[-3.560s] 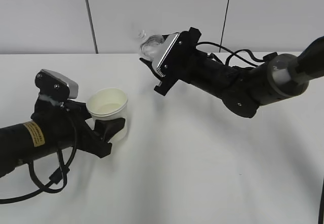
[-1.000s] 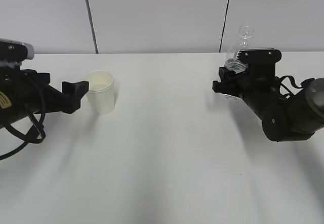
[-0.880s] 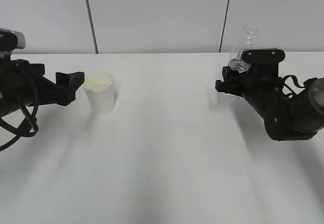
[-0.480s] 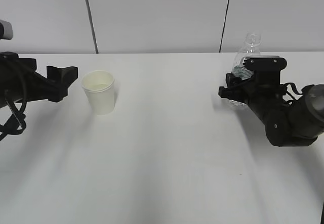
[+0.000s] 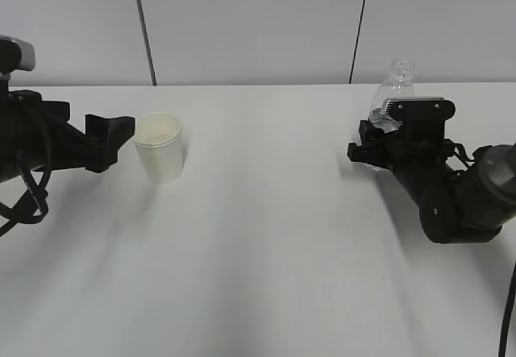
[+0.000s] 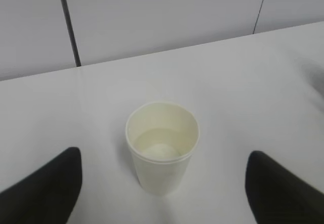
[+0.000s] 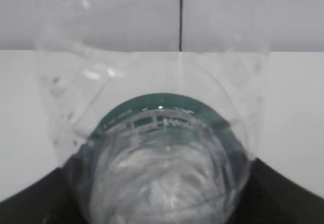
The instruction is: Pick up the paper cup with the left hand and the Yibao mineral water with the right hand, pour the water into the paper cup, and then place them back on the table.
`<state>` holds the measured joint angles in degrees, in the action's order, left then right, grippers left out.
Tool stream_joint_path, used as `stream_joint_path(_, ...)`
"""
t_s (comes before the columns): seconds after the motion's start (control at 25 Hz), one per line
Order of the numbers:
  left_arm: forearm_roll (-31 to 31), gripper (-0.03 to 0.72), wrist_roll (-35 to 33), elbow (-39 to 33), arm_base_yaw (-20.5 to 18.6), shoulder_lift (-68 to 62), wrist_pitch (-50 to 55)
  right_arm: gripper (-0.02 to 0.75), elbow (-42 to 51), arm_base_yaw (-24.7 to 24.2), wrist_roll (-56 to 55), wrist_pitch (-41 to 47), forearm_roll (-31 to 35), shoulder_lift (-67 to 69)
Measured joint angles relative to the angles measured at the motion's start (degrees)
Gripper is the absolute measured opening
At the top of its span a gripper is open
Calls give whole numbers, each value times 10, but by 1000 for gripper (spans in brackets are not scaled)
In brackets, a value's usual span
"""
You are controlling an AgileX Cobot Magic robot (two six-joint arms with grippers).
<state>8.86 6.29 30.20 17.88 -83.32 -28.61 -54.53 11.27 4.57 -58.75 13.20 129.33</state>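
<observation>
The paper cup stands upright on the white table at the left, with water in it. My left gripper is open and empty, just left of the cup and not touching it. In the left wrist view its black fingertips sit wide apart on either side of the cup, and the gripper is short of it. My right gripper is shut on the Yibao mineral water, which is upright at the table's right. The bottle with its green label fills the right wrist view between the gripper's fingers.
A grey panelled wall runs behind the table's far edge. Black cables hang from the left arm. The right arm's bulky body lies low over the table at the right.
The left gripper let go of the cup, drew back to the left, then came a little nearer again. The right gripper set the bottle lower, near the table.
</observation>
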Motion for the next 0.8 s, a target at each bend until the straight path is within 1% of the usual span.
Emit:
stream_joint_path(0.16,0,592,0,0,0,1,3,470,0,0,-2,-10,-10,3)
stream_joint_path(0.24,0,592,0,0,0,1,3,508,0,0,-2,-11,-14,3)
stream_joint_path(0.32,0,592,0,0,0,1,3,563,0,0,-2,-18,-16,3)
stream_joint_path(0.4,0,592,0,0,0,1,3,596,0,0,-2,-22,-17,3)
stream_joint_path(0.6,0,591,0,0,0,1,3,616,4,0,-4,-22,-17,3)
stream_joint_path(0.8,-1,591,0,0,0,1,3,617,33,0,-8,-26,-30,3)
